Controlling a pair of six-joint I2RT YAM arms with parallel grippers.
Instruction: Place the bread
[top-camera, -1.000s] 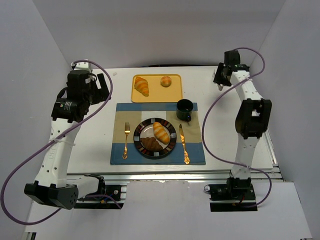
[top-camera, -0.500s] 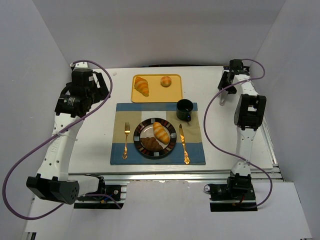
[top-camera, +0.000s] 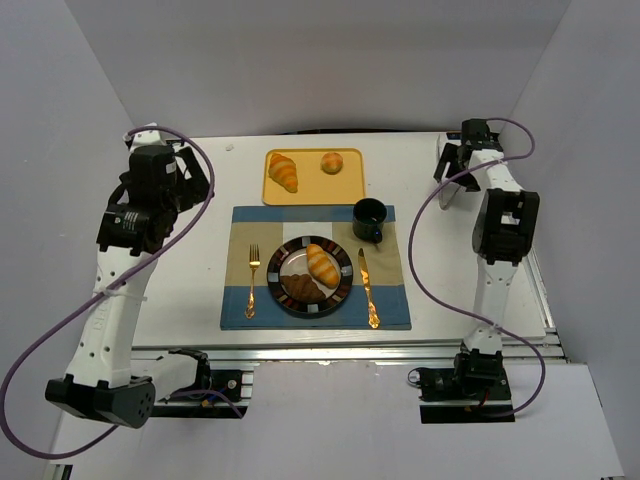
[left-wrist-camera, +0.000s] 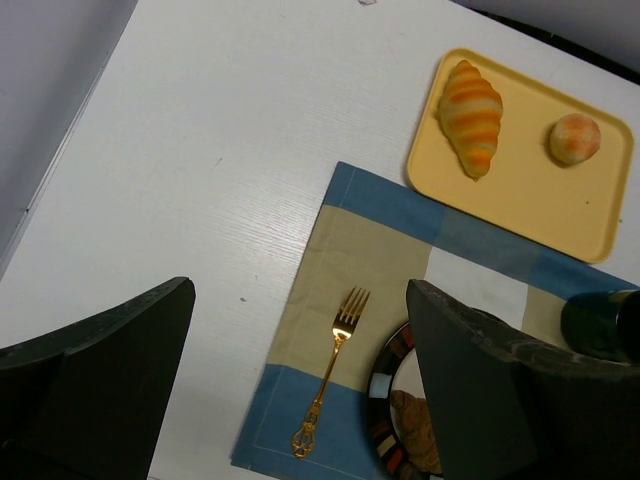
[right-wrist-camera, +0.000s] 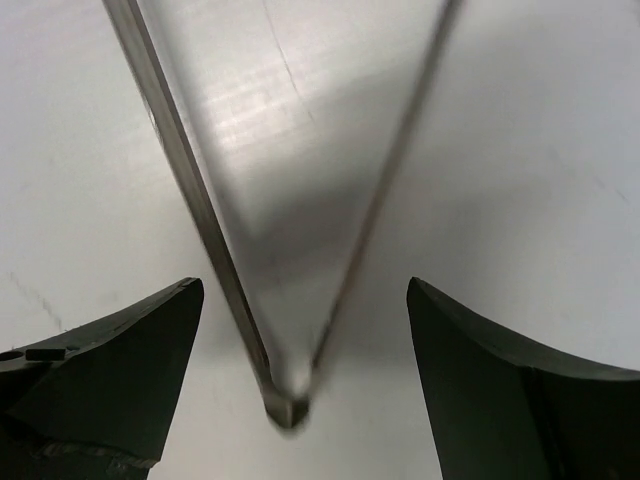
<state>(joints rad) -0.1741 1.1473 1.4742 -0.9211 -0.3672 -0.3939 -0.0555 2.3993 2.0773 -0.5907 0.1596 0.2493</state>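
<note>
Left gripper (left-wrist-camera: 300, 290) has shifted toward the left wall since 0.5 s ago; right gripper (right-wrist-camera: 300, 290) lowered and opened at the far right corner. Both released, empty.

Bread, four pieces:
- Two on the dark striped round plate (top-camera: 343, 262): golden croissant (top-camera: 322, 263) and brown croissant (top-camera: 302, 289).
- Two on the yellow plastic tray (top-camera: 345, 186): orange croissant (top-camera: 283, 171) and round bun (top-camera: 332, 163).

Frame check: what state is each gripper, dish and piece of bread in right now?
left gripper, open, empty
right gripper, open, empty
plate, holds golden croissant and dark croissant
tray, holds striped croissant and bun
mug, upright on placemat
</note>
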